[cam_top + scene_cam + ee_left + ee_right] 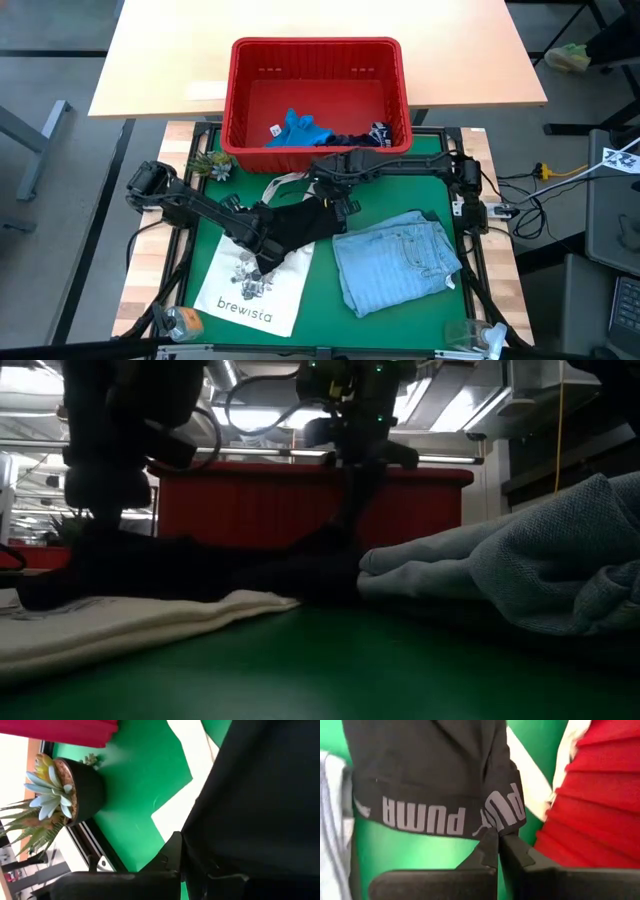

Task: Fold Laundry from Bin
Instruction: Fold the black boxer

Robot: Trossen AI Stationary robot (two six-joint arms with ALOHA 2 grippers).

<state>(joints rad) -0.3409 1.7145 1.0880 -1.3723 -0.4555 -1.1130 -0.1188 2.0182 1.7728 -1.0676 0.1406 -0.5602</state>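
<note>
Both grippers, left gripper [262, 262] and right gripper [345, 207], are pinching the black garment [300, 228] with jaws closed, apparently stretching it flat over the tote bag [258, 290].

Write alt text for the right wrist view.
The right gripper is shut on the waistband of a black garment lettered PUMA, held above the green mat. The red bin stands beside it.

Matt black cloth garment [300, 228], glossy red plastic bin [318, 95], green mat [330, 295].
</note>
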